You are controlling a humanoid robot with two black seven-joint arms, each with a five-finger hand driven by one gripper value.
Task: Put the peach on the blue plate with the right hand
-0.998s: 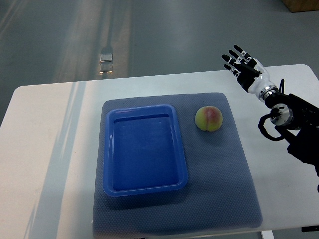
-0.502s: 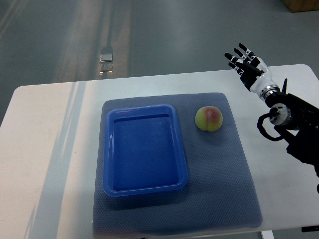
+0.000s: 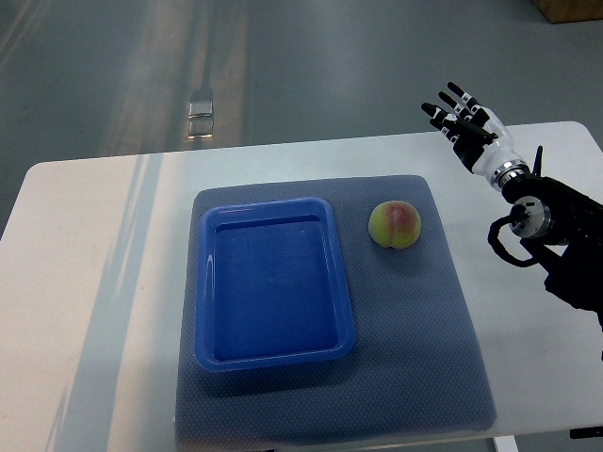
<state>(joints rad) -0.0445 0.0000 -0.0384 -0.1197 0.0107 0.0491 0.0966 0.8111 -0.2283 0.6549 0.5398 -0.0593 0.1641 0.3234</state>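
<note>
Right hand (image 3: 468,129) hovered over bench (image 3: 94,282) edge, fingers (image 3: 443,104) spread, released. Peach (image 3: 394,225) sat below-left of them; plate (image 3: 273,280) further left.

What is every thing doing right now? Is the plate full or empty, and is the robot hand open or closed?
peach: lying on the mat, right of the plate, not held.
blue plate: empty, flat on the mat.
mat: spread flat on the table.
right hand: open, fingers spread, holding nothing, up over the table's far right edge, away from the peach.
table: white, carrying the mat.
</note>
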